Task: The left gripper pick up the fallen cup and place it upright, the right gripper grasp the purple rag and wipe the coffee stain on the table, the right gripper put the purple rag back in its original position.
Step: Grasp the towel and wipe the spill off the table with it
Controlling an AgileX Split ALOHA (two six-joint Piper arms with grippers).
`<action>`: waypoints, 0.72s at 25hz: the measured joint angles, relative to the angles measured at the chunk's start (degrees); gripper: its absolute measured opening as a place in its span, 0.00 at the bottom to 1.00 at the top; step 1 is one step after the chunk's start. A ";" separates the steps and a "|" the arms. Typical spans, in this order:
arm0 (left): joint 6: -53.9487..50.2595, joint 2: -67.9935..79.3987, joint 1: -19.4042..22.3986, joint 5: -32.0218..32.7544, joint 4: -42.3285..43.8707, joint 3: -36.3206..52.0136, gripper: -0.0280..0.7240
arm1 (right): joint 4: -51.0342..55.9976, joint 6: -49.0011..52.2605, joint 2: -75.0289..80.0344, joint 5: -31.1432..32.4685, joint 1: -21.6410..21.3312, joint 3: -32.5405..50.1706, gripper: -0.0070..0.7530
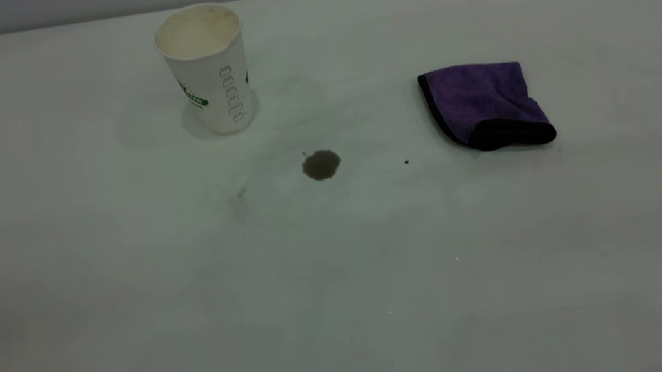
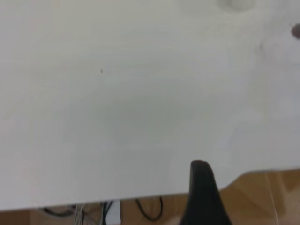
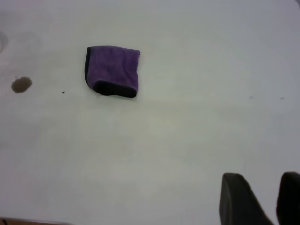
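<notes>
The white tapered paper cup (image 1: 207, 68) with its green-and-brown logo stands upright on the plain white table (image 1: 343, 285), mouth up. That part looks done, so the wipe comes next. The folded purple microfibre rag (image 3: 113, 70) with black edging lies ahead of the right gripper (image 3: 262, 199), well apart from it; the fingers are spread with a gap between them. The grey-brown coffee stain (image 1: 321, 164) sits between cup and rag (closer to the cup). Only one finger of the left gripper (image 2: 202, 190) shows, near the table's edge, so I cannot tell its state.

Exterior high, wrist views share table (image 1: 346, 310)
</notes>
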 joint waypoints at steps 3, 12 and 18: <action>0.00 -1.96 0.00 -0.55 0.00 0.51 0.79 | 0.00 0.00 0.00 0.00 0.00 0.00 0.32; 0.00 -3.02 0.00 -0.63 0.00 0.71 0.79 | 0.00 0.00 0.00 0.00 0.00 0.00 0.32; 0.00 -3.02 0.00 -0.63 0.00 0.71 0.79 | 0.00 0.00 0.00 0.00 0.00 0.00 0.32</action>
